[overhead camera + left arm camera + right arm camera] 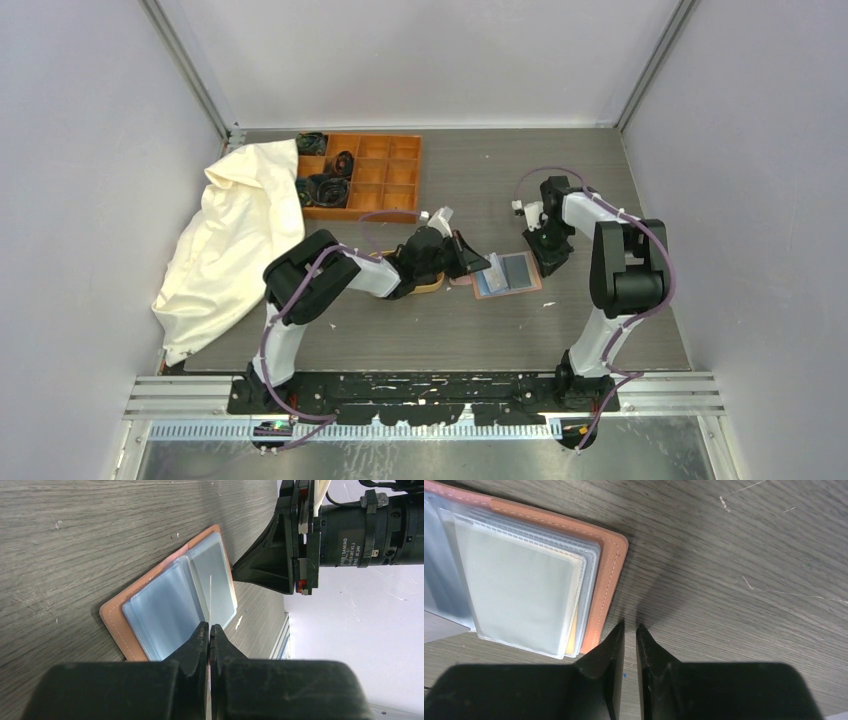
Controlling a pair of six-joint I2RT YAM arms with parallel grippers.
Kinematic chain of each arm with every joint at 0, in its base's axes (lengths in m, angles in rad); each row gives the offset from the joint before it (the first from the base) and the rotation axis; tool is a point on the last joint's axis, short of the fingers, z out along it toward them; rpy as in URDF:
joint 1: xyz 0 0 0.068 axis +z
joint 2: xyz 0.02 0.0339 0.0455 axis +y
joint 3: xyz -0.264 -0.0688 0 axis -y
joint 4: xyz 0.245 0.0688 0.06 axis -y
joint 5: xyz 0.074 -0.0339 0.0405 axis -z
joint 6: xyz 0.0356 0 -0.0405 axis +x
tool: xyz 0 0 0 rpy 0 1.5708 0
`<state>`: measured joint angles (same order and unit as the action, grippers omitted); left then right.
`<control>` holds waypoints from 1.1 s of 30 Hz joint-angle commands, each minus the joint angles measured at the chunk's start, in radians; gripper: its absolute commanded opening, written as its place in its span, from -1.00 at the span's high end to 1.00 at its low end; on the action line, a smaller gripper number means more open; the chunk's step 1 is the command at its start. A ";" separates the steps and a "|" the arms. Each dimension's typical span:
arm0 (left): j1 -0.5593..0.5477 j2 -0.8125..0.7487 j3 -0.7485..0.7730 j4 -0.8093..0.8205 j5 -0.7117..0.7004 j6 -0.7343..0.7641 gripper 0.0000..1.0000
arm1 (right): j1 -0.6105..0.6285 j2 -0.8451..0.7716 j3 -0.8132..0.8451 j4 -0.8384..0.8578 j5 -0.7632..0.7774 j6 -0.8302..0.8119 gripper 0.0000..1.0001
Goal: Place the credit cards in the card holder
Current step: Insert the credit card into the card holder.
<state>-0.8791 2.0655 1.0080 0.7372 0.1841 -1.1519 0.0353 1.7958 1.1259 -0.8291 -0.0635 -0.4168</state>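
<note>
Card holder (167, 607) lies open flat mid bench (100, 530), clear sleeves up and the leather rim showing all round. Bare bench on its near side and out to the right. The oval wooden tray (432, 287) sits just left of it, under the left arm. The orange compartment box (365, 175) and white cloth (235, 240) are side by side, far-left.

Left arm reaches low across to the right. Left gripper (209, 626) has its fingers clamped on a thin pale sheet seen edge-on, probably a credit card (210, 597), held nearly flat over the sleeves.

Right arm is folded back and wrist-down. Right gripper (629, 626) has its tips at the bench just beside the holder's right leather edge, fingers a slim gap apart with nothing between them.
</note>
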 commanded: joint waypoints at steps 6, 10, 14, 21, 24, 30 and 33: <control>0.003 0.020 0.057 0.038 0.003 -0.023 1.00 | -0.003 0.013 0.044 -0.028 0.001 -0.010 0.61; 0.005 0.042 0.068 0.026 -0.002 -0.026 1.00 | -0.003 0.014 0.045 -0.031 -0.002 -0.010 0.61; 0.007 0.052 0.070 0.013 -0.012 -0.024 1.00 | -0.003 0.014 0.048 -0.035 -0.008 -0.011 0.62; 0.006 0.040 0.067 -0.028 -0.033 -0.007 1.00 | -0.003 0.022 0.050 -0.042 -0.011 -0.010 0.63; 0.006 0.035 0.064 -0.034 -0.037 -0.001 1.00 | -0.003 0.023 0.051 -0.044 -0.012 -0.011 0.63; 0.006 0.024 0.071 -0.058 -0.040 0.024 1.00 | -0.003 0.024 0.052 -0.047 -0.013 -0.009 0.63; 0.006 0.019 0.076 -0.073 -0.042 0.043 1.00 | -0.003 0.025 0.052 -0.049 -0.015 -0.009 0.64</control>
<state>-0.8768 2.1166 1.0569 0.6941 0.1673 -1.1622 0.0353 1.8137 1.1439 -0.8619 -0.0654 -0.4168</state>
